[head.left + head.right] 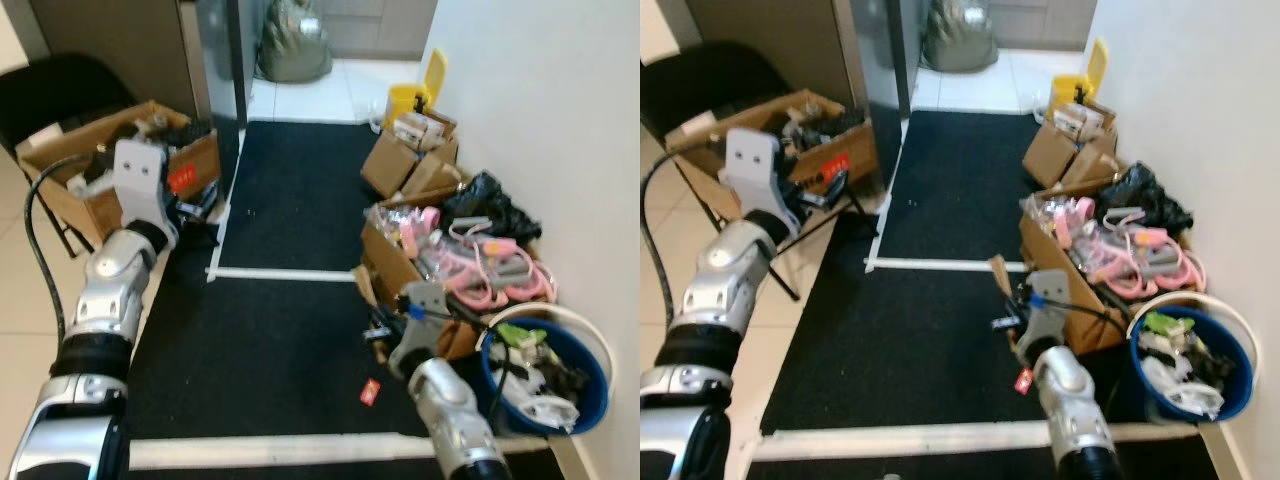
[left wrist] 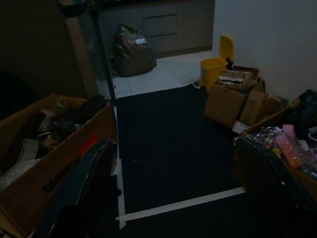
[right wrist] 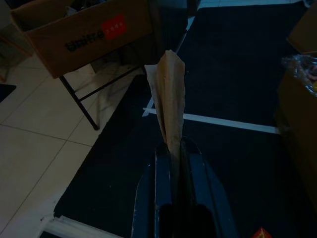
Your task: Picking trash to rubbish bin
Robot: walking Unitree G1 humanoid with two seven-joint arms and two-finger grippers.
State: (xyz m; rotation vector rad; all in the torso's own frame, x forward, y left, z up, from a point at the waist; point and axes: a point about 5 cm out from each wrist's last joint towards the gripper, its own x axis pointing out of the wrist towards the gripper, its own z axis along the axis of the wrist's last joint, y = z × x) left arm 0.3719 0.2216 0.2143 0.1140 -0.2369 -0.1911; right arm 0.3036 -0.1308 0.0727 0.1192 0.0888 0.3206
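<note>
My right gripper [image 3: 171, 148] is shut on a folded piece of brown paper [image 3: 168, 89], which sticks up from its fingers over the black mat [image 1: 280, 350]. In the right eye view the paper [image 1: 998, 272] is beside the pink-filled box. To the right of that arm stands a blue rubbish bin [image 1: 597, 395] with a white rim, holding several scraps. A small red wrapper [image 1: 370, 392] lies on the mat in front of the arm. My left gripper [image 2: 173, 198] is open and raised beside the cardboard box [image 1: 110, 165] on the left.
A cardboard box of pink items [image 1: 480, 265] and a black bag [image 1: 495, 205] line the right wall. Behind them are more boxes [image 1: 410, 160] and a yellow bin [image 1: 415, 95]. A tied sack [image 1: 295, 45] sits at the back. White tape [image 1: 280, 273] crosses the mat.
</note>
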